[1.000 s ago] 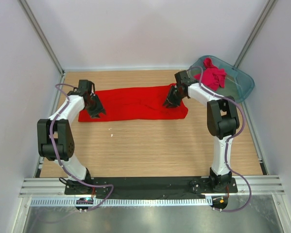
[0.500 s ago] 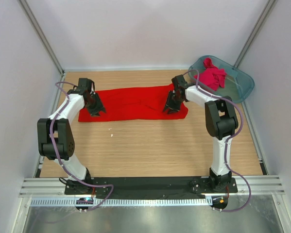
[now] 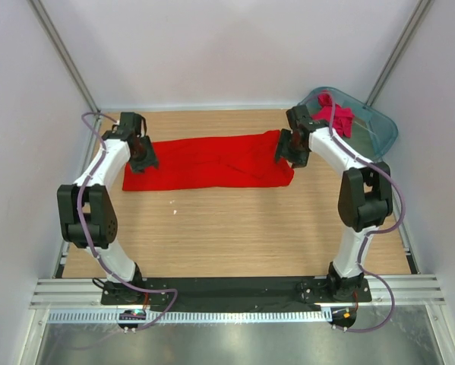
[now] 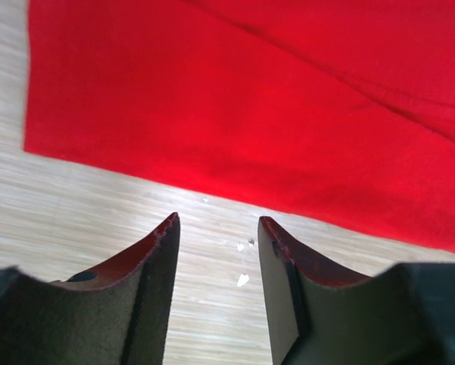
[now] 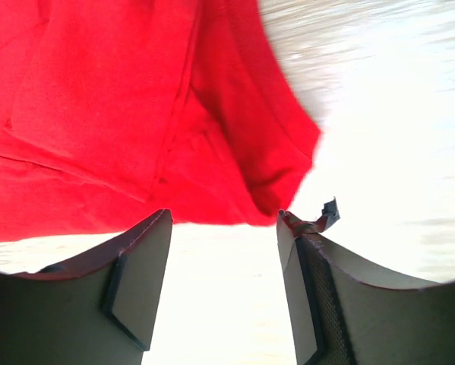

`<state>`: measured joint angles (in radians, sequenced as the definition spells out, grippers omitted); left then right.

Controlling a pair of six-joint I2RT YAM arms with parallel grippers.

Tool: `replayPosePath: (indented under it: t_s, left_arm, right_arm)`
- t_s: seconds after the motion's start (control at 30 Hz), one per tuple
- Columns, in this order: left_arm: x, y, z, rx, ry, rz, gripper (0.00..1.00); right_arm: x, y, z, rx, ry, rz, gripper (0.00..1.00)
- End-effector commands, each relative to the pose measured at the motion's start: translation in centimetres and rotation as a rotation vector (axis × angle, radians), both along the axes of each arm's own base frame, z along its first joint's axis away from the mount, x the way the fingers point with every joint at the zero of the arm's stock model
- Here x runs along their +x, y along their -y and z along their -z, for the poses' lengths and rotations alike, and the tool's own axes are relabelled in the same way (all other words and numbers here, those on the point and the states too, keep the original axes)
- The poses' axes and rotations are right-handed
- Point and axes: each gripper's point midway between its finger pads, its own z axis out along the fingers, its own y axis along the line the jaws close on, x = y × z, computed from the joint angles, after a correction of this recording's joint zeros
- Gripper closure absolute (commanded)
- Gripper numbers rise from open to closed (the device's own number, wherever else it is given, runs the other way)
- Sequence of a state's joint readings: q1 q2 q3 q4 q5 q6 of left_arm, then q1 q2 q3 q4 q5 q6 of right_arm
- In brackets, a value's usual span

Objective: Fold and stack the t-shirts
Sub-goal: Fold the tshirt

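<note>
The bright red t-shirt (image 3: 208, 161) lies on the table as a long flat strip, folded lengthwise. My left gripper (image 3: 144, 157) hovers over its left end; in the left wrist view the gripper (image 4: 216, 226) is open over bare wood, with the red cloth's (image 4: 250, 99) edge just ahead. My right gripper (image 3: 288, 150) hangs at the strip's right end; in the right wrist view it (image 5: 223, 220) is open and holds nothing, the red cloth (image 5: 128, 114) lying beyond its tips. The crimson-pink t-shirt (image 3: 334, 119) sits crumpled in the tub.
The translucent teal tub (image 3: 377, 131) stands at the far right corner, close behind my right arm. White walls and metal posts enclose the table. Small white specks (image 4: 244, 280) lie on the wood by the left fingers.
Both grippers rose a little, and the left one drew back slightly towards the far edge. The right one swung right and opened much wider; the left opened slightly. The shirt stayed flat.
</note>
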<state>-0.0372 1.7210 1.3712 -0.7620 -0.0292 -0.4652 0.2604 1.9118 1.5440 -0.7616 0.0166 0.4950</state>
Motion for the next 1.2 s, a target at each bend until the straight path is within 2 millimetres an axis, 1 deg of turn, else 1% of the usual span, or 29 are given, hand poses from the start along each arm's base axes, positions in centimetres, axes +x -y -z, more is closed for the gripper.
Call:
replayPosePath:
  t_s: [0.0, 0.07, 0.1, 0.13, 0.17, 0.2, 0.23, 0.3, 0.33, 0.37, 0.4, 0.43, 0.47, 0.57, 0.6, 0.7, 0.77, 0.8, 0.83, 0.87, 0.9, 0.97, 1.0, 1.03, 1.07, 1.1, 1.13, 1.17]
  left_arm:
    - [0.4, -1.7, -1.0, 0.099, 0.005, 0.021, 0.52]
    - [0.4, -1.2, -1.1, 0.065, 0.019, 0.017, 0.5]
    - [0.4, -0.9, -1.1, 0.05, 0.025, 0.018, 0.5]
    - [0.0, -0.7, -0.9, 0.038, 0.024, 0.019, 0.5]
    - [-0.1, -0.4, -1.0, 0.018, 0.032, 0.017, 0.5]
    - [-0.1, -0.2, -0.9, 0.012, 0.036, 0.017, 0.5]
    - [-0.2, -0.2, -0.9, 0.011, 0.041, 0.018, 0.5]
    - [-0.6, -0.2, -0.8, 0.011, 0.038, 0.018, 0.5]
    - [-0.8, -0.3, -0.8, 0.013, 0.036, 0.021, 0.5]
    - [-1.0, -0.3, -0.8, 0.014, 0.036, 0.02, 0.5]
    - [-1.2, -0.3, -0.7, 0.016, 0.033, 0.023, 0.5]
    - [-1.3, -0.4, -0.7, 0.018, 0.033, 0.023, 0.5]
    - [-1.8, -0.4, -0.8, 0.021, 0.032, 0.027, 0.5]
    - [-2.7, -0.7, -0.7, 0.03, 0.024, 0.021, 0.5]
    - [-3.2, -0.7, -0.8, 0.03, 0.029, 0.021, 0.5]
    - [-4.7, -0.8, -1.0, 0.032, 0.029, 0.017, 0.5]
    - [-5.5, -0.8, -1.3, 0.031, 0.027, 0.015, 0.5]
    - [-5.9, -0.8, -1.5, 0.032, 0.024, 0.017, 0.5]
    - [-6.4, -0.7, -2.1, 0.028, 0.036, 0.018, 0.5]
    - [-7.1, -0.7, -2.2, 0.029, 0.027, 0.019, 0.5]
    - [-7.4, -0.7, -2.4, 0.027, 0.03, 0.02, 0.5]
    - [-8.1, -0.9, -3.2, 0.04, 0.055, 0.026, 0.5]
    - [-8.5, -1.1, -3.5, 0.049, 0.053, 0.027, 0.5]
    - [-8.6, -1.3, -4.0, 0.059, 0.065, 0.024, 0.5]
    - [-8.8, -1.3, -4.4, 0.062, 0.071, 0.031, 0.47]
    - [-8.7, -1.1, -4.6, 0.055, 0.079, 0.042, 0.46]
    - [-8.7, -1.0, -4.9, 0.049, 0.094, 0.05, 0.45]
    - [-8.6, -0.7, -5.0, 0.039, 0.103, 0.073, 0.43]
  right_arm:
    - [0.3, 1.7, -2.6, -0.094, 0.076, 0.033, 0.35]
    - [1.3, 1.1, -3.6, -0.056, 0.12, 0.073, 0.34]
    - [1.8, 0.8, -3.8, -0.046, 0.133, 0.07, 0.34]
    - [2.2, 0.3, -3.9, -0.024, 0.136, 0.099, 0.34]
    - [2.4, -0.6, -4.1, -0.037, 0.147, 0.093, 0.34]
    - [3.0, -1.1, -4.7, -0.043, 0.167, 0.099, 0.34]
    - [3.2, -1.7, -3.8, -0.052, 0.154, 0.113, 0.34]
    - [3.6, -2.7, -3.2, -0.063, 0.158, 0.137, 0.35]
    - [3.7, -2.8, -2.7, -0.072, 0.153, 0.151, 0.35]
    - [3.8, -3.1, -1.6, -0.069, 0.133, 0.183, 0.35]
    - [3.9, -3.4, -1.3, -0.076, 0.135, 0.193, 0.35]
    - [4.0, -3.5, -0.9, -0.084, 0.133, 0.204, 0.35]
    - [4.0, -3.6, -0.1, -0.091, 0.123, 0.22, 0.35]
    - [3.6, -3.8, 1.6, -0.122, 0.102, 0.231, 0.35]
    - [3.3, -3.9, 2.2, -0.144, 0.1, 0.223, 0.35]
    - [3.2, -4.1, 3.6, -0.172, 0.104, 0.207, 0.35]
    - [3.8, -4.1, 4.0, -0.181, 0.124, 0.201, 0.35]
    - [4.0, -4.0, 4.8, -0.198, 0.115, 0.193, 0.35]
    - [4.1, -4.1, 5.2, -0.203, 0.11, 0.187, 0.35]
    - [4.8, -4.5, 5.1, -0.194, 0.126, 0.176, 0.35]
    - [5.0, -4.6, 6.2, -0.212, 0.113, 0.143, 0.34]
    - [5.8, -4.8, 7.0, -0.228, 0.114, 0.13, 0.34]
    - [6.9, -5.3, 6.9, -0.224, 0.135, 0.118, 0.34]
    - [7.2, -5.2, 8.3, -0.254, 0.119, 0.087, 0.34]
    - [8.7, -5.7, 7.7, -0.253, 0.15, 0.078, 0.33]
    - [9.5, -5.8, 7.9, -0.262, 0.161, 0.071, 0.33]
    - [9.8, -5.7, 9.6, -0.304, 0.14, 0.02, 0.33]
    - [11.7, -6.4, 8.2, -0.297, 0.191, 0.008, 0.33]
